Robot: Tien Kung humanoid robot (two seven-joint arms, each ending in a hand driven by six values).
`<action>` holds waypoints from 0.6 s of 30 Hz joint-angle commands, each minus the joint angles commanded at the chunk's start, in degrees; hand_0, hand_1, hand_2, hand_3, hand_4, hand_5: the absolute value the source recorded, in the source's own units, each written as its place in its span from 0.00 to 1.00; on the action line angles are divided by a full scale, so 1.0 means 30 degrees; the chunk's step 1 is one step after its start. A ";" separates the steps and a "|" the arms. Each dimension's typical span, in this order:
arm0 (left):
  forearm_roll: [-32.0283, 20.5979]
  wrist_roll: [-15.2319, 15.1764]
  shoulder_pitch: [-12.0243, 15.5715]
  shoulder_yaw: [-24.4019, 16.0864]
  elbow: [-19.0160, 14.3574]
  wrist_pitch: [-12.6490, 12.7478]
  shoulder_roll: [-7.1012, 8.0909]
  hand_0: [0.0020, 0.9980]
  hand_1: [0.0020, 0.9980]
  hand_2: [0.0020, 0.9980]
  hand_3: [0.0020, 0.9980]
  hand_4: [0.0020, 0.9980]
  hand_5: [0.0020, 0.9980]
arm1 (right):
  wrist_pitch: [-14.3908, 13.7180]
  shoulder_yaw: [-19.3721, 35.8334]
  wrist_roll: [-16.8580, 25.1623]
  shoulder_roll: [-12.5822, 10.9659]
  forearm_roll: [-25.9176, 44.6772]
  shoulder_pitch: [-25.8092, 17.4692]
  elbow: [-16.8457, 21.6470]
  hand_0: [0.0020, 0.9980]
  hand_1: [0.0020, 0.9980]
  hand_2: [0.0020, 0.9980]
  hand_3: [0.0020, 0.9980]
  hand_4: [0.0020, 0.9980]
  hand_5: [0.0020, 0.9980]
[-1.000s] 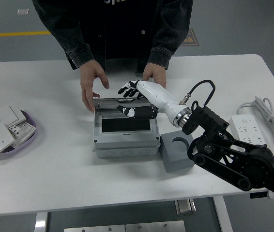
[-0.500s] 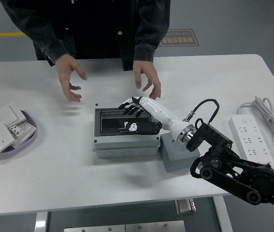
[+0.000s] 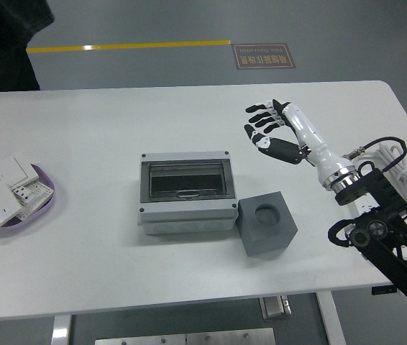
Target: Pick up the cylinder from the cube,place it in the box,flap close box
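The grey box (image 3: 185, 192) sits mid-table with its dark transparent flap lying closed over the top. The grey cube (image 3: 267, 223) stands touching the box's right side; its round socket is empty and no cylinder shows. My right hand (image 3: 264, 128) is raised over the table to the right of and behind the box, fingers spread and holding nothing. My left arm is out of view.
A purple dish (image 3: 16, 198) with white switch plates sits at the left edge. A white power strip (image 3: 376, 188) and coiled cable (image 3: 405, 162) lie at the right edge. A person's dark sleeve (image 3: 2, 29) shows at the top left corner.
My right hand has lifted off the closed flap and moved right and back. The person has taken both hands off the table and stepped away to the left.
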 joint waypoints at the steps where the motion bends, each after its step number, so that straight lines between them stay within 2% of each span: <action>1: -0.0010 0.0010 0.0006 -0.0017 0.0000 0.0005 0.0031 0.64 0.66 0.58 0.65 0.72 0.34 | 0.0056 0.0770 0.0242 0.0193 0.0349 -0.0459 -0.0101 0.52 0.57 0.61 0.66 0.62 0.35; 6: 0.0117 0.0117 0.0024 -0.0191 0.0000 0.0020 0.0195 0.64 0.66 0.58 0.65 0.72 0.34 | 0.0255 0.3943 0.1222 0.1146 0.1971 -0.2334 -0.0644 0.52 0.57 0.61 0.66 0.62 0.35; 10: 0.0181 0.0141 0.0054 -0.0171 0.0000 0.0003 0.0244 0.64 0.66 0.58 0.65 0.72 0.33 | 0.0333 0.6124 0.1713 0.1491 0.3074 -0.3015 -0.1098 0.52 0.57 0.61 0.66 0.62 0.35; 18: 0.0314 0.0035 -0.0020 -0.0144 0.0000 -0.0041 0.0223 0.64 0.66 0.58 0.65 0.72 0.33 | -0.0848 0.9042 0.1310 0.1739 0.3108 -0.3338 -0.1101 0.53 0.58 0.61 0.67 0.60 0.33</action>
